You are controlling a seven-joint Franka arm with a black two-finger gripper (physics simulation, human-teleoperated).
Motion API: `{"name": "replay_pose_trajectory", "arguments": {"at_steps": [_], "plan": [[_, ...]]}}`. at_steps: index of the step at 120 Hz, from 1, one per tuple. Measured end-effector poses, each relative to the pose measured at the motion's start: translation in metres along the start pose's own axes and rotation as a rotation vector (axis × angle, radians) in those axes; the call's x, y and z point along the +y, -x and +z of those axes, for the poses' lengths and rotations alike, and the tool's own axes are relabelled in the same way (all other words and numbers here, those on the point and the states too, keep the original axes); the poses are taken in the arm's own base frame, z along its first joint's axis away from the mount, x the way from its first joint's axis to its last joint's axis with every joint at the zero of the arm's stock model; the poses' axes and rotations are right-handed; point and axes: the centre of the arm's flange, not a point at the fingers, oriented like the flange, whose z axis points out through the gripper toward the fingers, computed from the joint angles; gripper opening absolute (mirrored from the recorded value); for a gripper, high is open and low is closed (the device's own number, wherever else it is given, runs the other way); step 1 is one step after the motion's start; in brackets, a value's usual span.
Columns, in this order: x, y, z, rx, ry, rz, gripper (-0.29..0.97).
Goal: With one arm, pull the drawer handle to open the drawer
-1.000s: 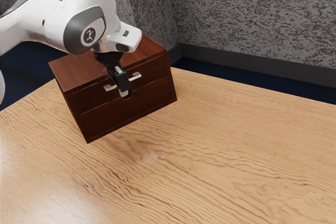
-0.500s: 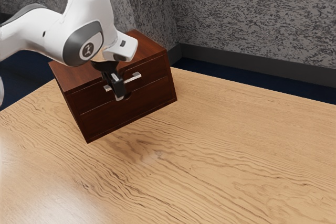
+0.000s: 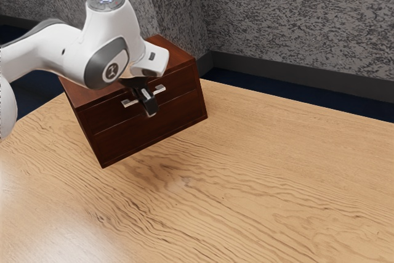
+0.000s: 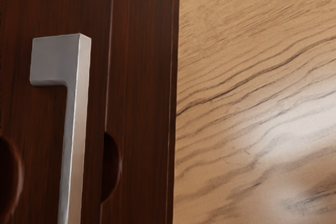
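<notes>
A dark wooden box point(image 3: 154, 129) stands at the table's back, toward the exterior view's left, with a drawer front point(image 3: 180, 83) across its upper half. The drawer looks shut, flush with the box face. Its silver bar handle point(image 3: 159, 89) runs along the drawer front. My black gripper point(image 3: 149, 106) sits at the middle of that handle, reaching down from the white arm point(image 3: 92, 53). In the wrist view the handle point(image 4: 73, 129) runs close under the hand, with a dark rounded shape on either side of it, each clear of the bar. The gripper is open, straddling the handle.
The light wooden table point(image 3: 265, 177) stretches wide toward the exterior view's right and front. A grey textured wall point(image 3: 295, 10) with a dark baseboard stands behind the box, and dark floor shows past the table's back edge.
My hand has tilted and shifted slightly toward the exterior view's right along the handle, with the arm's wrist swinging lower. The box and drawer front have not moved.
</notes>
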Motion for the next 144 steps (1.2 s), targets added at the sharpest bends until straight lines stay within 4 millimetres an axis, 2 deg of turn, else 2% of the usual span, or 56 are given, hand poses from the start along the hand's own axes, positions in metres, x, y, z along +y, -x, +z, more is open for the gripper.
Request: {"name": "replay_pose_trajectory", "arguments": {"at_steps": [17,28,55,69,77,89,103,144], "plan": [[-0.006,0.0,0.0,0.017,-0.013,-0.012,0.56],[-0.007,-0.001,0.011,0.012,-0.012,-0.016,0.55],[-0.011,-0.001,0.022,0.013,-0.013,-0.028,0.52],[-0.005,-0.001,0.024,0.014,-0.002,-0.027,0.53],[0.0,-0.002,0.026,0.013,0.003,-0.024,0.61],[0.004,0.003,0.025,0.012,0.012,-0.028,0.56],[0.013,0.005,0.01,0.031,0.016,-0.024,0.47],[0.041,-0.005,0.005,0.062,0.028,0.003,0.57]]}}
